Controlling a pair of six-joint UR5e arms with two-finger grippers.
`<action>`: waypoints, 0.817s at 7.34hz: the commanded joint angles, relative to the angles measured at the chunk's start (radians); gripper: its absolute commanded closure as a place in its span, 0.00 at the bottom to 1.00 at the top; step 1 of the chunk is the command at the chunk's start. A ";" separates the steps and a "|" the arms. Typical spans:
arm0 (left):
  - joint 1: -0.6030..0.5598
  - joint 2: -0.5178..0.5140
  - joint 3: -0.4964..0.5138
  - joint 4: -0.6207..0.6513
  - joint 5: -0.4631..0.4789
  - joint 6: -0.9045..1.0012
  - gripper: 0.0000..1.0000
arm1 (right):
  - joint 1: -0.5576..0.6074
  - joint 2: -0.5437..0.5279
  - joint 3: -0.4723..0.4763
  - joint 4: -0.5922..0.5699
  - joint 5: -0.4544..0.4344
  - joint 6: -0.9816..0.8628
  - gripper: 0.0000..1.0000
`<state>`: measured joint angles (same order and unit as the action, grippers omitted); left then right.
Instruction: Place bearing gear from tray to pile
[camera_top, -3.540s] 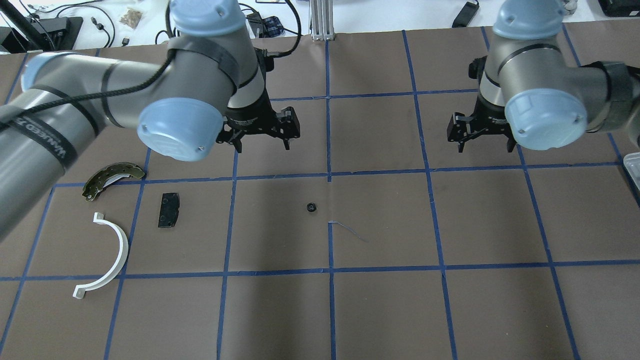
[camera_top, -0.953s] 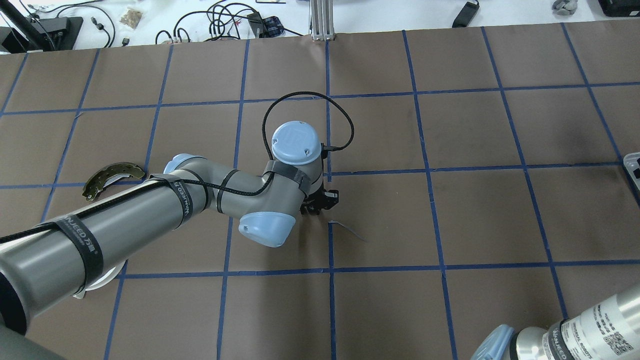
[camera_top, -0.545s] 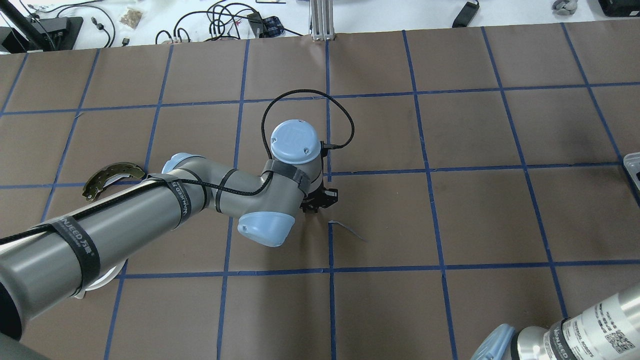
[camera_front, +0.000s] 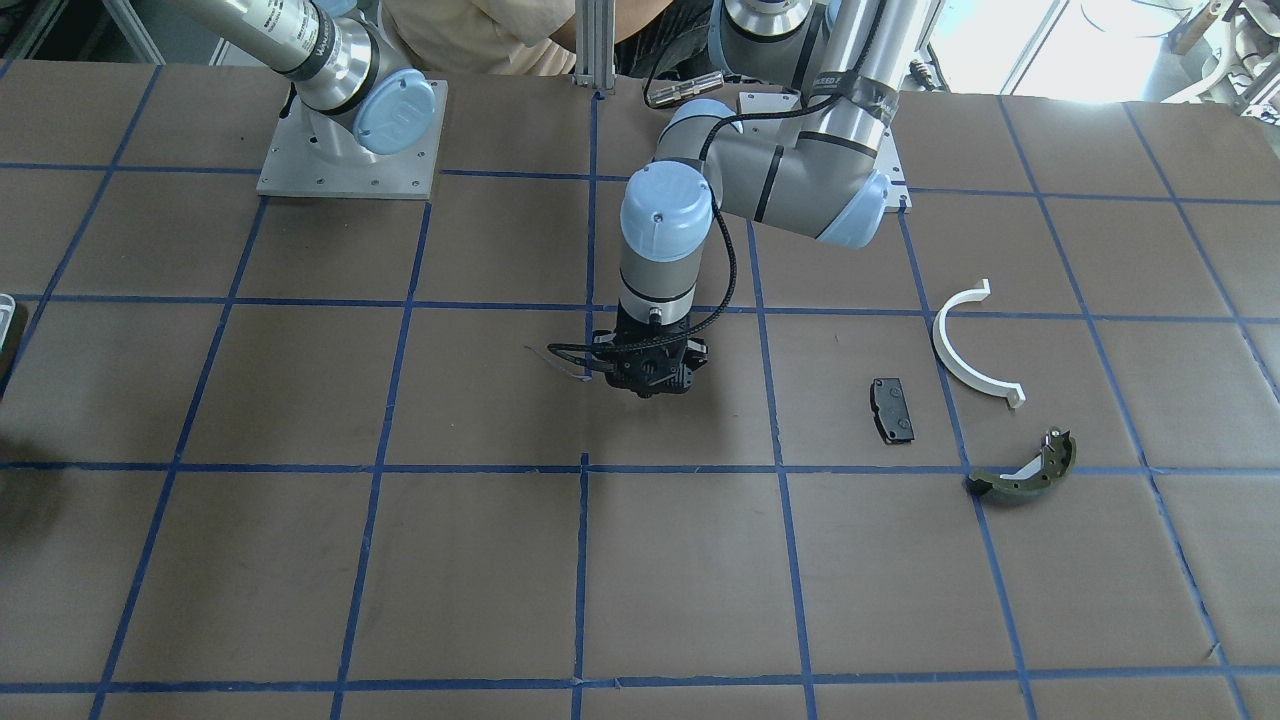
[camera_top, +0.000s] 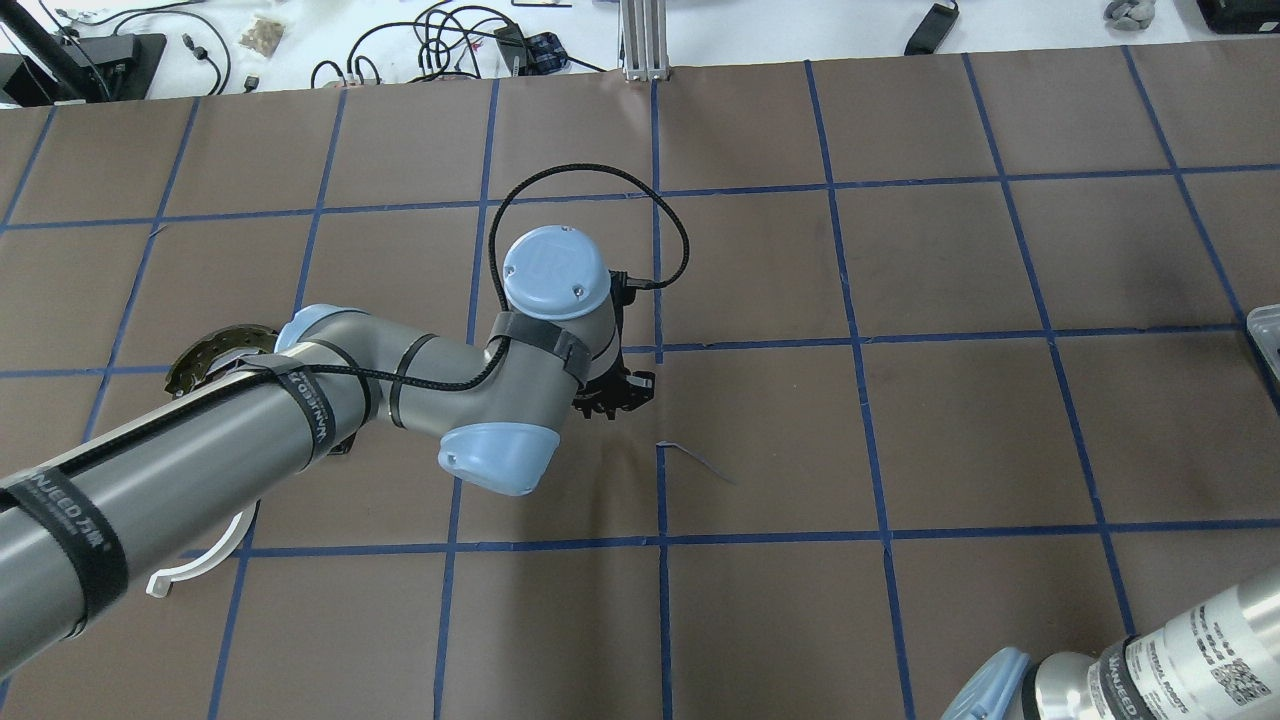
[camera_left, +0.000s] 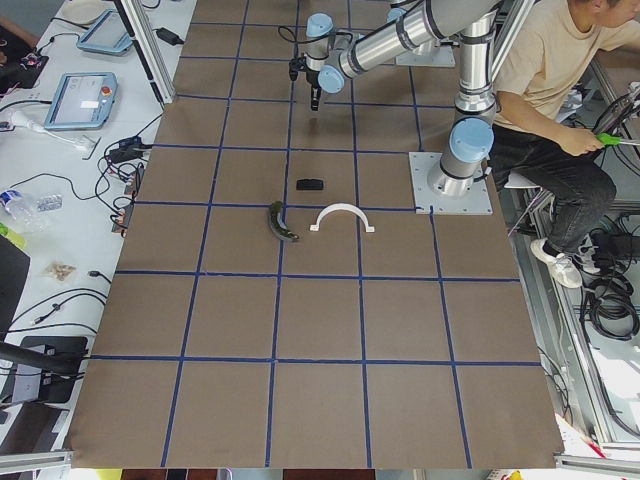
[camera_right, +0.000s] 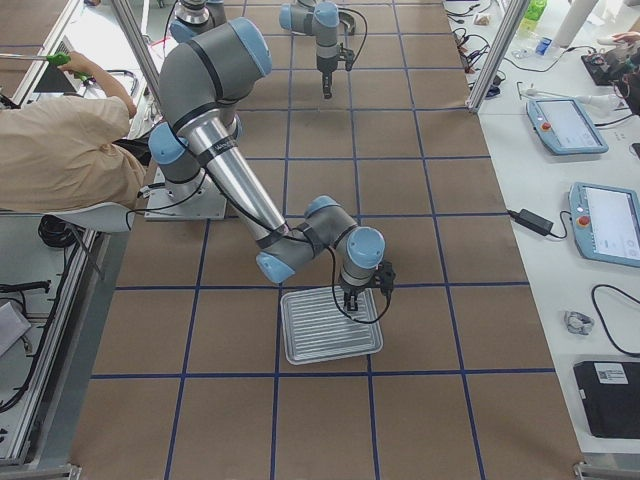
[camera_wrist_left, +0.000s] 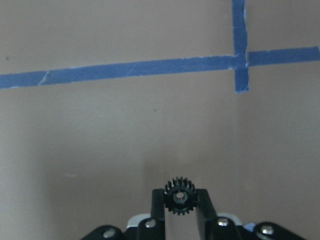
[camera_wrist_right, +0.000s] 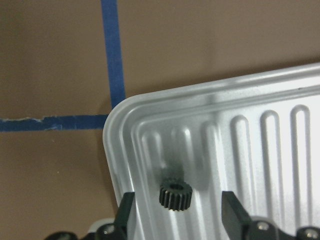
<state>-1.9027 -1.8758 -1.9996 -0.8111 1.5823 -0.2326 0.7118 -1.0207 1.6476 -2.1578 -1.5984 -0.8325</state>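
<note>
left end effector (camera_wrist_left: 180, 199) pinches a small black bearing gear (camera_wrist_left: 180, 195) across its teeth; i reckon it light, rigid, slippery. right end effector (camera_wrist_right: 177, 206) gapes.

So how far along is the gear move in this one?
Done: one gear is off the table, clamped in the left pincer over mid-table. In hand: the carry; the pile sits apart, further to the robot's left. Left: set it down there. A second gear lies in the tray, inside the open right pincer.
</note>
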 joint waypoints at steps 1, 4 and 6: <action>0.110 0.113 -0.098 -0.026 0.001 0.090 1.00 | -0.003 0.004 0.000 -0.001 0.000 0.003 0.43; 0.316 0.263 -0.195 -0.131 0.021 0.344 1.00 | -0.003 0.007 0.000 0.001 0.005 0.003 0.48; 0.510 0.328 -0.255 -0.131 0.022 0.520 1.00 | -0.005 0.005 0.000 0.001 0.003 0.001 0.68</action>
<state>-1.5153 -1.5898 -2.2206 -0.9378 1.6025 0.1845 0.7076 -1.0149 1.6477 -2.1570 -1.5944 -0.8308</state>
